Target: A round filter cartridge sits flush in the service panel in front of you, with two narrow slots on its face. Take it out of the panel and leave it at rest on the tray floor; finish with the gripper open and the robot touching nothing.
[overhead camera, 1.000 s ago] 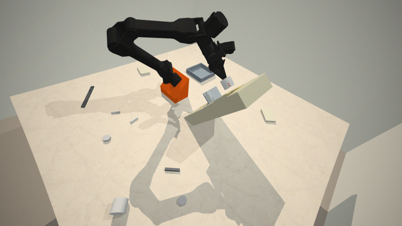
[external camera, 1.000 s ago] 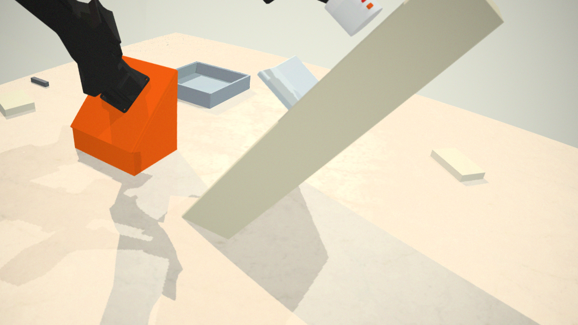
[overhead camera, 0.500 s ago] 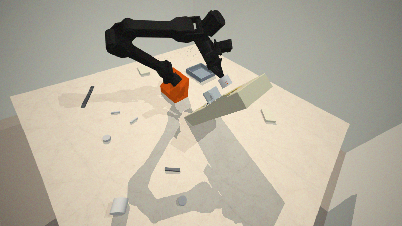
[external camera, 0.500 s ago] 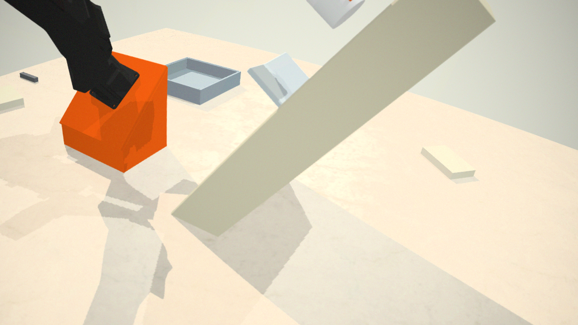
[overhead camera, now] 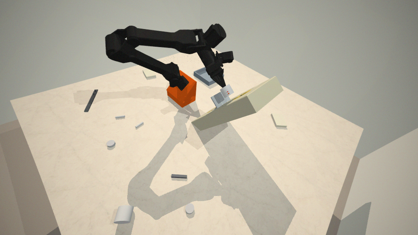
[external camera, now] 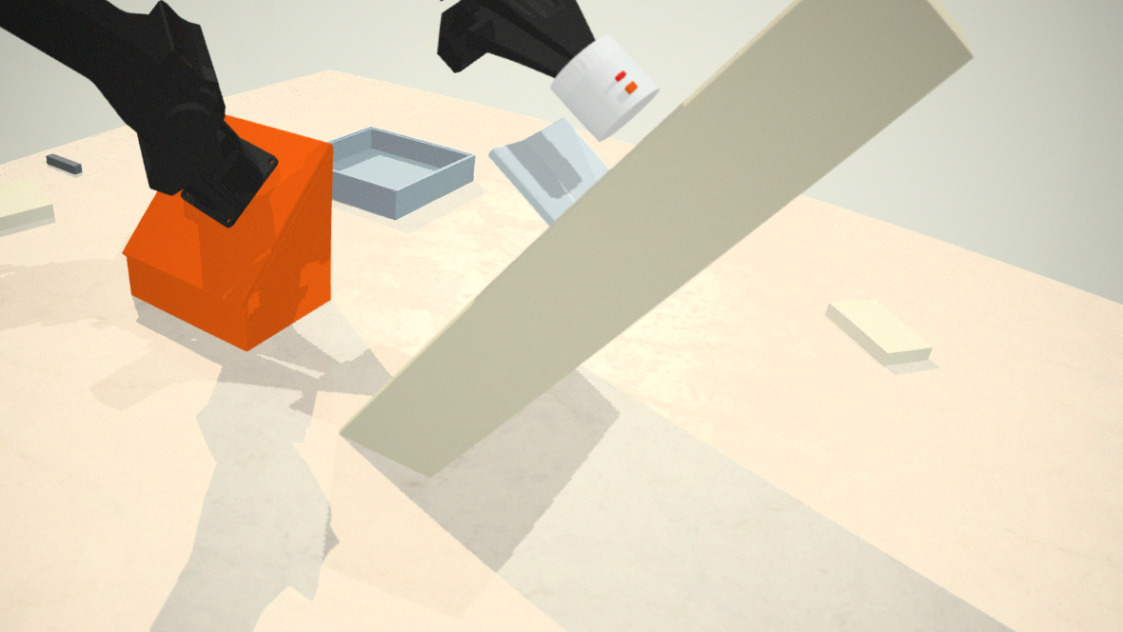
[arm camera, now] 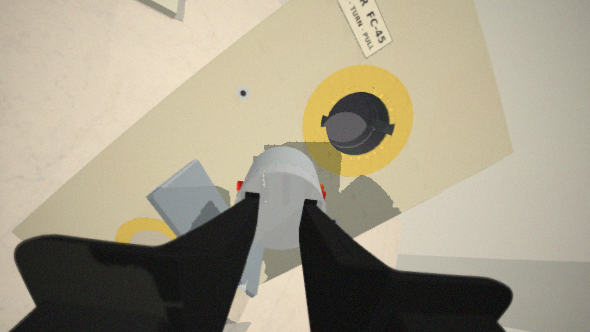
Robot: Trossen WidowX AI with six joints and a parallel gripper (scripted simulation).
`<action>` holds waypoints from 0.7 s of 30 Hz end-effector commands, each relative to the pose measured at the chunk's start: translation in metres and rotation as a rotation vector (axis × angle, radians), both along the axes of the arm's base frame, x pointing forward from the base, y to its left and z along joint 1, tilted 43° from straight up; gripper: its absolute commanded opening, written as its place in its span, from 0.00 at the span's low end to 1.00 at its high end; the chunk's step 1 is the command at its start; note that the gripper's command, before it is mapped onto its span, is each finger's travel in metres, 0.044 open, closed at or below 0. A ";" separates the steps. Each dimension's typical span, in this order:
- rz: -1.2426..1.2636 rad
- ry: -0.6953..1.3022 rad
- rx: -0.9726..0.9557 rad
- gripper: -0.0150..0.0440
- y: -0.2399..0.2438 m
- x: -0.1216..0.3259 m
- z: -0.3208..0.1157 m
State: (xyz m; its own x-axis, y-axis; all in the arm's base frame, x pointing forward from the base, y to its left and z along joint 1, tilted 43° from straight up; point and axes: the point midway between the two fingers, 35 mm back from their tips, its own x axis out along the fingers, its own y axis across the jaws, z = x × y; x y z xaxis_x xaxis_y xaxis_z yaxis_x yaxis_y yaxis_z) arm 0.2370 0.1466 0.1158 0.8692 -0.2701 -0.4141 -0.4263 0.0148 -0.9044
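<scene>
The white cartridge (overhead camera: 227, 91) (external camera: 604, 94) (arm camera: 282, 227), with small red and orange marks on its side, is out of the panel. My gripper (overhead camera: 224, 86) (arm camera: 280, 203) is shut on it, with the fingertips at its slotted face, and holds it tilted above the sloping cream service panel (overhead camera: 265, 93) (external camera: 628, 235) (arm camera: 175, 130). The socket shows as a dark, empty round hole inside a yellow ring (arm camera: 401, 125) in the wrist view. The blue-grey tray (overhead camera: 201, 79) (external camera: 364, 194) stands on the table beyond the orange base, and the cartridge is not over it.
A blue-grey angled plate (overhead camera: 216, 100) (external camera: 549, 168) (arm camera: 185, 195) sticks up from the panel, close to the cartridge. The orange base block (overhead camera: 182, 97) (external camera: 235, 275) stands left of the panel. A cream block (overhead camera: 279, 121) (external camera: 879, 329), dark bars and several pale cylinders lie on the table.
</scene>
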 end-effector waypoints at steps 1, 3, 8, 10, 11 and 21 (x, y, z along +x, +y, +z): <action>-0.001 -0.008 0.008 0.25 -0.009 -0.005 -0.006; -0.001 -0.008 0.008 0.25 -0.012 -0.006 -0.009; 0.000 0.001 -0.001 0.45 -0.007 -0.004 -0.007; 0.000 0.001 -0.001 0.45 -0.007 -0.004 -0.007; 0.000 0.001 -0.001 0.45 -0.007 -0.004 -0.007; -0.001 -0.008 0.008 0.45 -0.001 0.000 0.002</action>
State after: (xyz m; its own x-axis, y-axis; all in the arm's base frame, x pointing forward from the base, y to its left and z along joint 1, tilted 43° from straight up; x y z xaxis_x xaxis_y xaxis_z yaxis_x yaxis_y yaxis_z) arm 0.2322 0.1381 0.1086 0.8692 -0.2696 -0.4146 -0.4266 0.0154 -0.9043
